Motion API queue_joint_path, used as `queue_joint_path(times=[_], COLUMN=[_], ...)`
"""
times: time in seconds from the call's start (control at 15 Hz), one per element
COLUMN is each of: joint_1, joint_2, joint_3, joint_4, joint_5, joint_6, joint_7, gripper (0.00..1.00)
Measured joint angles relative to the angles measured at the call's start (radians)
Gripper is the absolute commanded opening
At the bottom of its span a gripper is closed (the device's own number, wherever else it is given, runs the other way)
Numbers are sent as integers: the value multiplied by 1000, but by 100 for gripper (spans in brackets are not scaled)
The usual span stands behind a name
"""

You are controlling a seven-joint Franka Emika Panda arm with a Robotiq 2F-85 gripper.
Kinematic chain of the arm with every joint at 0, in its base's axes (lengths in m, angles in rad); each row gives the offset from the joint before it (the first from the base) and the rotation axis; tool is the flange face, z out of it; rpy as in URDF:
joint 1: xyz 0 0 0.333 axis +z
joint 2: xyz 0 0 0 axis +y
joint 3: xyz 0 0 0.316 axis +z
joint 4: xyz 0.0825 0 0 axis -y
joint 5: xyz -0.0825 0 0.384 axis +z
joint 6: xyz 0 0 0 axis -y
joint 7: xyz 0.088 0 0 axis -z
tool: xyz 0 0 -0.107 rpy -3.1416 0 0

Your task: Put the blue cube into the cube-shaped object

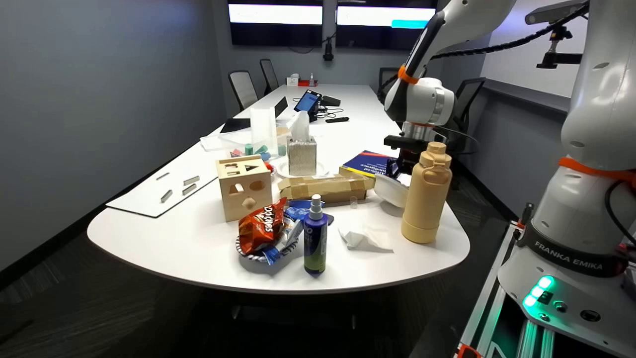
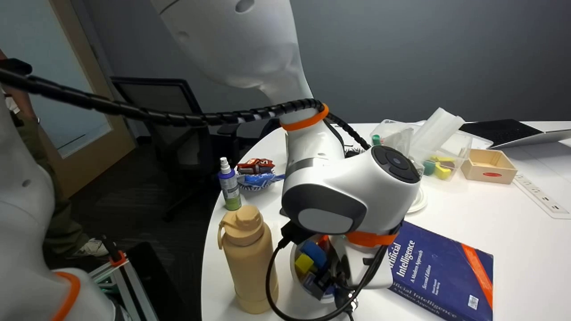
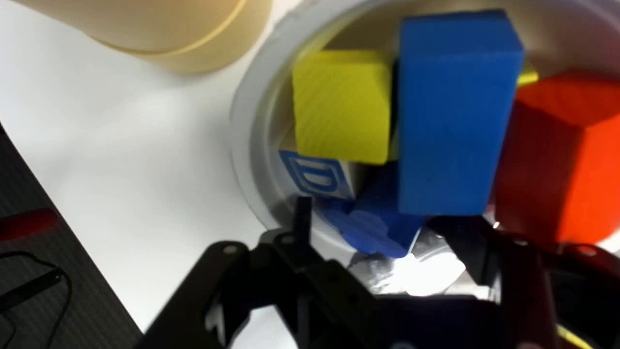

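in an exterior view a spray bottle (image 1: 315,243) and snacks (image 1: 258,228) are near, the tan bottle (image 1: 428,199) at right, just before the bowl (image 1: 390,191), a carton (image 1: 325,189) between bowl and wooden box (image 1: 246,193) at left. the gripper (image 3: 370,215) is at the bowl, jaws apart to either side of a dark blue piece (image 3: 380,223), a bigger blue block (image 3: 455,121) beside it.

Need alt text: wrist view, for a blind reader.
Black gripper over a white bowl, jaws apart, a dark blue piece showing between them. Also in the bowl: a yellow block, a brighter blue block, a red block and a block marked D; a tan bottle stands beside it.
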Motion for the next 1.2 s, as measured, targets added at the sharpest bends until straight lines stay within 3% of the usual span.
queue_joint_path(times=[0.13, 0.27, 0.4, 0.53, 1.2], joint_1=[6, 11, 16, 22, 29], joint_2=[0, 0, 0, 0, 0], joint_3=[0, 0, 1, 4, 16], joint_4=[0, -1, -4, -6, -4], joint_5=[0, 0, 0, 0, 0], joint_6=[21, 33, 38, 38, 38], joint_7=[6, 12, 14, 15, 16], gripper=[63, 60, 36, 24, 24])
